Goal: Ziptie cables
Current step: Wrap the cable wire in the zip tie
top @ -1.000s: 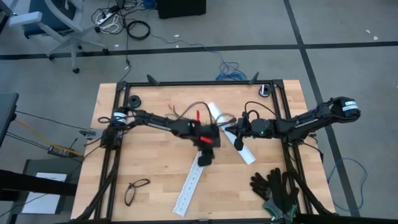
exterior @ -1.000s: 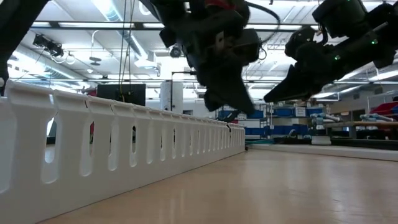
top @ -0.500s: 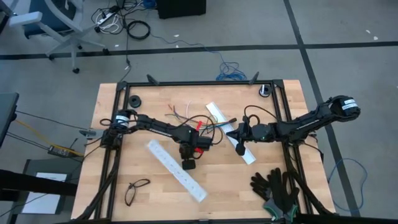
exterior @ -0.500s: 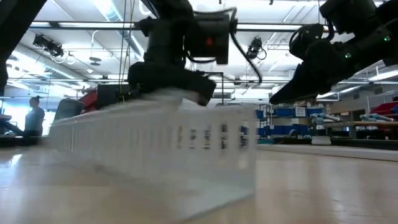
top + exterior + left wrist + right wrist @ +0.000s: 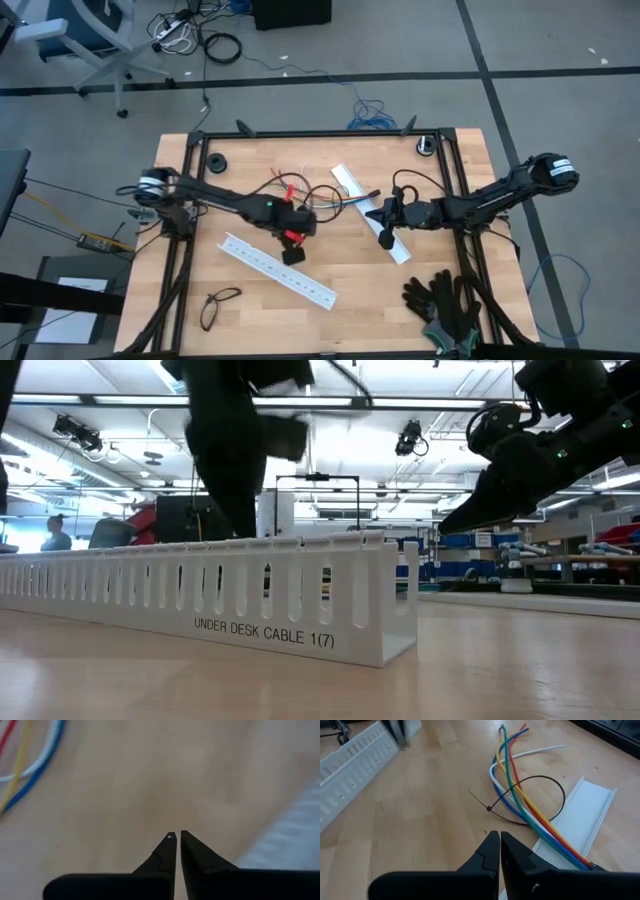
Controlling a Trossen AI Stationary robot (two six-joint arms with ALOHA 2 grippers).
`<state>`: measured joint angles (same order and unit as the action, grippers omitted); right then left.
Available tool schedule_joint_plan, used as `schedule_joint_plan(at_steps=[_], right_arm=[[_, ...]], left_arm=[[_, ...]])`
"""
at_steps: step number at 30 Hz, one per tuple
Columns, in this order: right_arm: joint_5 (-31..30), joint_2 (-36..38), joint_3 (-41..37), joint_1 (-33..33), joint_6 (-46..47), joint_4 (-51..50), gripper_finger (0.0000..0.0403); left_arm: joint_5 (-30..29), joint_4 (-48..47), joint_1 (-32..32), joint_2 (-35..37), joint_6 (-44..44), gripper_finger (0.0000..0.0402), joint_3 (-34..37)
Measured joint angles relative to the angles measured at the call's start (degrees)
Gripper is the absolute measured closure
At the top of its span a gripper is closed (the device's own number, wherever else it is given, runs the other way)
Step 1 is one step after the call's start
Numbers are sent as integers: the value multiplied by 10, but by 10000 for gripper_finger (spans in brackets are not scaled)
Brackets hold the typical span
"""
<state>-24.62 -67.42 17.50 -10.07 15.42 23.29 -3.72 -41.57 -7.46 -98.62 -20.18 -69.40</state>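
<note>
Swung aside, the white rail (image 5: 278, 270) lies flat; both grippers closed, empty; limp cables (image 5: 520, 800) want pinching near their loose ziptie (image 5: 520, 800).

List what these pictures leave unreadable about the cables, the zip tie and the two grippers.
- Cables: in the high view the left arm covers part of the bundle; their far ends are too thin to trace.
- Zip tie: looped around the cables, but too small in the high view.
- Left gripper: blurred in the low view.
- Right gripper: fingertips only a silhouette in the low view.
</note>
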Motion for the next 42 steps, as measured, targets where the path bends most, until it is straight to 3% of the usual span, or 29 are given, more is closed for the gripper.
schedule_joint_plan(at_steps=[5, 8, 11, 16, 21, 25, 29, 37, 42], right_arm=[[0, 0, 0, 0, 1, 4, 402], [0, 0, 0, 0, 1, 6, 402], [0, 0, 0, 0, 2, 10, 402], [0, 0, 0, 0, 0, 18, 402], [3, 0, 0, 0, 0, 30, 402], [44, -15, 0, 2, -11, 63, 401], [77, -61, 7, 2, -56, 97, 402], [78, -207, 94, 22, -198, 91, 400], [10, -265, 135, 42, -251, 56, 385]], left_arm=[[12, 153, -22, 44, -11, 402, 57], [26, 247, -24, 16, -12, 402, 71], [56, 284, -22, -26, -10, 402, 69], [108, 280, -19, -77, 3, 402, 57], [56, 284, -15, -74, 43, 402, 59], [42, 306, 7, -73, 83, 402, 59], [35, 312, 30, -73, 119, 402, 59], [36, 285, 76, -67, 186, 402, 59], [42, 263, 111, -43, 240, 402, 64]])
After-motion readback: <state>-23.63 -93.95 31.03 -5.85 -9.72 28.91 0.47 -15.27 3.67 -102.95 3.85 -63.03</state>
